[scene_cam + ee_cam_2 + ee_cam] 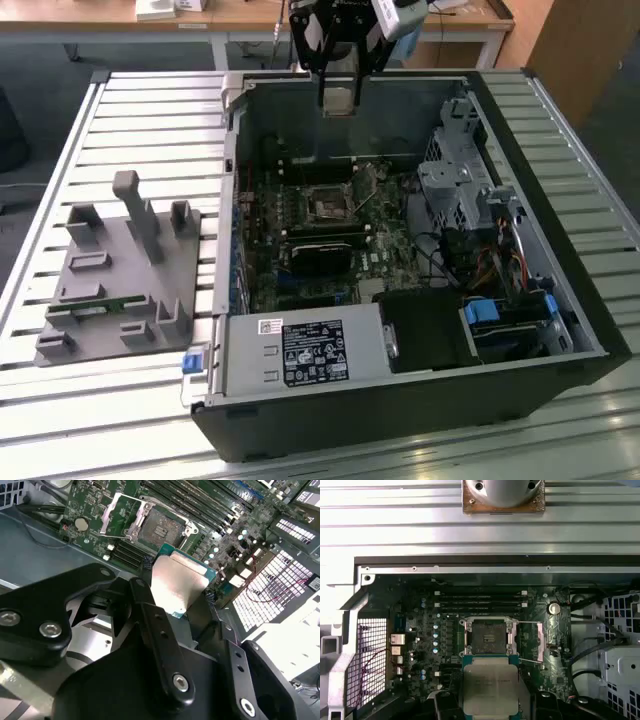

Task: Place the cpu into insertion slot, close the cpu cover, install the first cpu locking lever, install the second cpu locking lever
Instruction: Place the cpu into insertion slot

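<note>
My gripper [340, 100] hangs above the far wall of the open computer case [232, 200] and is shut on the cpu [340, 92]. Both wrist views show the cpu [177, 582] [490, 687] as a flat silver-topped square with a green edge, clamped between the black fingers [150, 615]. The insertion slot [327, 205] [162, 527] [487, 635] lies bare on the green motherboard, below and ahead of the chip. The cpu cover [117, 515] [530, 640] [368, 180] is swung open beside the slot, a thin metal frame standing off the board.
A black card [322, 255] lies just in front of the slot. A silver drive cage [455, 180] with cables fills the case at the exterior view's right, and a power supply [300, 355] sits at the near side. A grey fixture [125, 270] stands on the slatted table [60, 420].
</note>
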Tool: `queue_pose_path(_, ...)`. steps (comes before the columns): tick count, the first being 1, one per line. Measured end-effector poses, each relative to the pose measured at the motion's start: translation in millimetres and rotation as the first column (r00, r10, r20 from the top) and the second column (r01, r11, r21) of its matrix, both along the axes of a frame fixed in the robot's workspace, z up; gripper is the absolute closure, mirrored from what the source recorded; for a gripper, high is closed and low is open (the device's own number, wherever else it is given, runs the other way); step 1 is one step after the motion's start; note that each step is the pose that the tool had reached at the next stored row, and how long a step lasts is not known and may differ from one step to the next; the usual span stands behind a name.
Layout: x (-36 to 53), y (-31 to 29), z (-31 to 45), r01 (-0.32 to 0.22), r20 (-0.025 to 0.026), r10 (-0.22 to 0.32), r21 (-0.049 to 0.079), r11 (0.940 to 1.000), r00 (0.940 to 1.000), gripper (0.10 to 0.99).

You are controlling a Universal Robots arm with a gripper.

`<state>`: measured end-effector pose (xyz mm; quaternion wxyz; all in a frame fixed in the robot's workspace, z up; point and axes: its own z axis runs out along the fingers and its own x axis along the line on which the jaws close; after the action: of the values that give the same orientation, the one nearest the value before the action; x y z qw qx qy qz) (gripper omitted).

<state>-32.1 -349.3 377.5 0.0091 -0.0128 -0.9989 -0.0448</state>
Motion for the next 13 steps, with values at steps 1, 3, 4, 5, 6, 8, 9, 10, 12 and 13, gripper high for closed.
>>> queue_pose_path(1, 0.0, 0.0, 0.0, 0.0, 0.0, 0.0, 0.0, 1.0, 1.0, 0.557)
queue_pose_path(3, 0.0, 0.0, 0.0, 0.0, 0.0, 0.0, 0.0, 1.0, 1.0, 0.557)
queue_pose_path(4, 0.0, 0.0, 0.0, 0.0, 0.0, 0.0, 0.0, 1.0, 1.0, 0.557)
queue_pose_path(5, 0.0, 0.0, 0.0, 0.001, -0.0001, -0.001, 0.0, 1.0, 1.0, 0.557)
queue_pose_path(6, 0.0, 0.0, 0.0, 0.003, -0.0001, -0.003, 0.0, 1.0, 1.0, 0.557)
queue_pose_path(8, 0.0, 0.0, 0.0, 0.007, 0.0, -0.007, 0.0, 1.0, 1.0, 0.557)
queue_pose_path(9, 0.0, 0.0, 0.0, 0.011, 0.0, -0.011, 0.0, 0.9999, 0.9999, 0.557)
queue_pose_path(10, 0.0, 0.0, 0.0, 0.016, -0.0001, -0.016, 0.0, 0.9999, 0.9999, 0.557)
queue_pose_path(12, 0.0, 0.0, 0.0, 0.032, -0.0001, -0.032, 0.0, 0.9995, 0.9995, 0.557)
queue_pose_path(13, 0.0, 0.0, 0.0, 0.043, -0.0001, -0.043, 0.0, 0.9991, 0.9991, 0.557)
